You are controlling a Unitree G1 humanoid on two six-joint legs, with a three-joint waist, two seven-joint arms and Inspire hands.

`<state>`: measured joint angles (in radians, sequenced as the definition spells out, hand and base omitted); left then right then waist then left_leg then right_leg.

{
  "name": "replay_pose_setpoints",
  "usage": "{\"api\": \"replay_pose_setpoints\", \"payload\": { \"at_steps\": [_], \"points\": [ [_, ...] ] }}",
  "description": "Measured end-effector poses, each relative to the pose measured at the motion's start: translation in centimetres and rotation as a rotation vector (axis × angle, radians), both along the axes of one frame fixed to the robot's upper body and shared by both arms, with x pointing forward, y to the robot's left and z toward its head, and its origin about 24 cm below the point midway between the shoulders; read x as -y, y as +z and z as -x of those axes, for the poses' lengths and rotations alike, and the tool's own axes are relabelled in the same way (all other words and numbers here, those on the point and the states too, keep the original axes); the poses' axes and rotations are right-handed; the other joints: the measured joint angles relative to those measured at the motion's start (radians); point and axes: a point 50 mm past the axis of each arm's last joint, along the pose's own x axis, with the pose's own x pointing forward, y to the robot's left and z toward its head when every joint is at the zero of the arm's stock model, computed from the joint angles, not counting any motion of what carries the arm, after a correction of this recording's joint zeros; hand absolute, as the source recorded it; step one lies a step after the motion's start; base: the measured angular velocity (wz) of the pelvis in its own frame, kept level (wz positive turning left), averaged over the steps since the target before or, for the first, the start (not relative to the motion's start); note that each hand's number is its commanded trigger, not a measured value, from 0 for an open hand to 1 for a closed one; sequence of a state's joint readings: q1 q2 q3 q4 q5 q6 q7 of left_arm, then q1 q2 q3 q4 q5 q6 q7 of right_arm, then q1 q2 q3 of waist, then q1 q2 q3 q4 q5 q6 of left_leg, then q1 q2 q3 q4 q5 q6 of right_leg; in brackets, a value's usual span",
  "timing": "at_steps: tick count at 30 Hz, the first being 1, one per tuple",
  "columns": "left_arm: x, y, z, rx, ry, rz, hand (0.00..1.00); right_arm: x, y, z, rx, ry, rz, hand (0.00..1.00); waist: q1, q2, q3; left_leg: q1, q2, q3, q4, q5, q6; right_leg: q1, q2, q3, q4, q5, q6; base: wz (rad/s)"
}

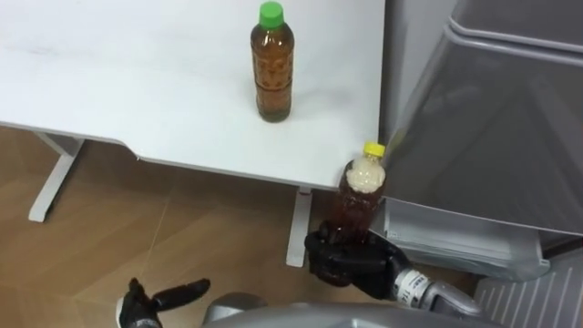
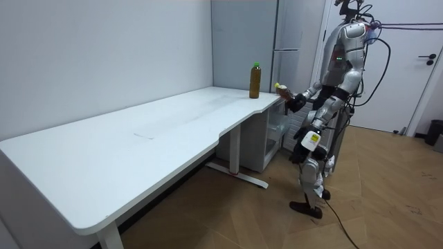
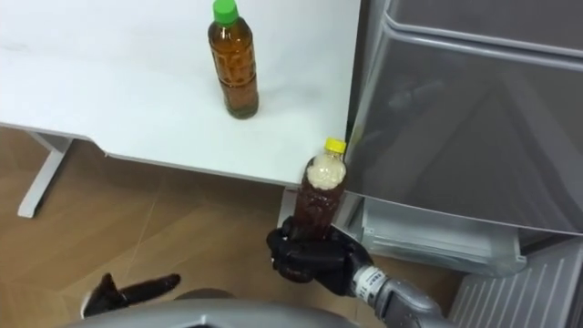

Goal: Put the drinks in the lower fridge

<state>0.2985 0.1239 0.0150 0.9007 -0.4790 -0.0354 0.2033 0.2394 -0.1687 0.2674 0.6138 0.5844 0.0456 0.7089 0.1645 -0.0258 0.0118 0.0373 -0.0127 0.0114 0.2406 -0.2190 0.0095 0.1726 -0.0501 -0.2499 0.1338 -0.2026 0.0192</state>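
Yellow-capped bottle (image 1: 363,196) of dark drink, tilted well over toward the table, held off the table just past its near corner and close before the fridge (image 1: 492,118). The right hand (image 1: 351,260) has its fingers curled round the bottle's lower body and carries its whole weight. The left hand (image 1: 146,301) hangs low on the robot's left, fingers loosely extended and holding nothing.

A second drink, the green-capped bottle (image 1: 271,68), stands upright on the table (image 1: 137,82), well apart from the held one and a little in from the edge nearest the fridge. The fridge's lower compartment appears open, with a pale shelf edge showing below the grey upper door; no drink can be seen inside it.

Progress, as judged: the first bottle is lifted and on its way but not yet placed, and the second is untouched, so most of the task remains.

Surface: a long white table top, matt and otherwise bare, on white legs (image 1: 55,178). Room: wooden plank floor (image 1: 182,228), plain pale walls, a white door (image 2: 429,69) at the room view's right; the robot stands upright between the table's corner and the fridge
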Motion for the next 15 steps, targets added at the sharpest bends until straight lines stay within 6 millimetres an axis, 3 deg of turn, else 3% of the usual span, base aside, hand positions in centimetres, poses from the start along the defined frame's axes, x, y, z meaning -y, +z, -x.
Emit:
{"api": "replay_pose_setpoints", "payload": {
  "at_steps": [6,11,15],
  "points": [
    [0.2,-0.7,2.1,-0.101,0.006,0.09,0.0,0.2,-0.4,-0.1,-0.02,0.011,-0.001,1.0,-0.021,-0.003,-0.0038,-0.007,0.0,0.003,-0.004,0.0,0.0,-0.015,0.0,0.001,0.001,0.0,0.0,0.0],
    [0.2,-0.8,2.2,-0.098,-0.011,0.127,0.0,0.3,-0.5,0.4,-0.038,0.01,-0.018,1.0,-0.03,0.001,-0.012,-0.003,0.002,0.009,-0.004,0.0,0.0,-0.014,0.0,0.001,0.004,0.001,0.0,-0.01],
    [0.0,-0.7,2.1,-0.093,-0.036,0.137,0.0,0.7,-0.8,1.6,-0.082,-0.005,-0.023,1.0,-0.033,0.002,-0.0127,0.001,0.002,0.01,-0.003,0.0,0.0,-0.013,-0.001,0.0,0.011,0.001,-0.001,0.0]
  ]
}}
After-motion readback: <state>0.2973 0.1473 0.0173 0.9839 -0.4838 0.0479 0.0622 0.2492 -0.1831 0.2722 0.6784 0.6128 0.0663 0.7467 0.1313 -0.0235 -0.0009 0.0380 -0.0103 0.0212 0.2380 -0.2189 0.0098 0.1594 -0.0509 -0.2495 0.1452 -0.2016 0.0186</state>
